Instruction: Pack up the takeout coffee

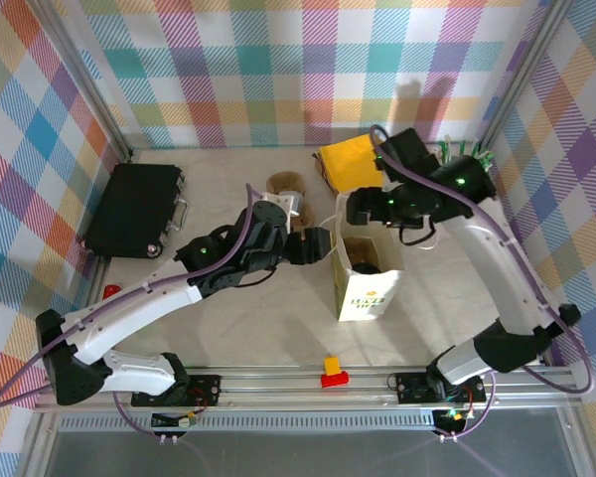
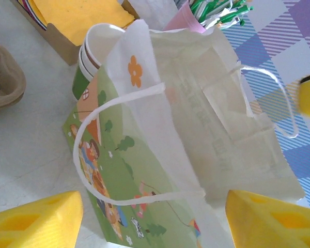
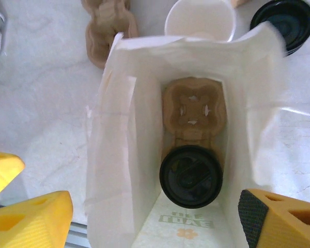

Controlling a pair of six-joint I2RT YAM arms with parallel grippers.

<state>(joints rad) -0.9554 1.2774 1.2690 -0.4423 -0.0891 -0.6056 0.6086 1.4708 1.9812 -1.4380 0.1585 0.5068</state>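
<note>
Because the white paper bag (image 1: pixel 366 293) stands upright with its mouth open in the middle of the top view, things can go into it straight from above. Inside it, in the centre of the right wrist view, a brown cardboard carrier (image 3: pixel 194 88) lies on the bottom. The takeout coffee (image 3: pixel 191 176), closed with a black lid, sits in the carrier's lower slot, and the upper slot is empty. I think the carrier is there to keep the cup from tipping, so the packing looks nearly done.

The right gripper (image 3: pixel 155 222) hangs over the mouth with its yellow fingers wide apart at the lower corners of that frame, and nothing is between them. The left gripper (image 2: pixel 152 227) is also wide and holds nothing. It faces the printed side of the bag and its handles, perhaps to steady it.

In the top view the left arm reaches low from the lower left to the bag's left side, while the right arm bends over from the right and points down.

Farther, toward the upper edge, are a stack of empty cups (image 2: pixel 93 49), a yellow napkin box (image 1: pixel 350 164) and a pink tumbler of green sticks (image 2: pixel 182 23).
</note>
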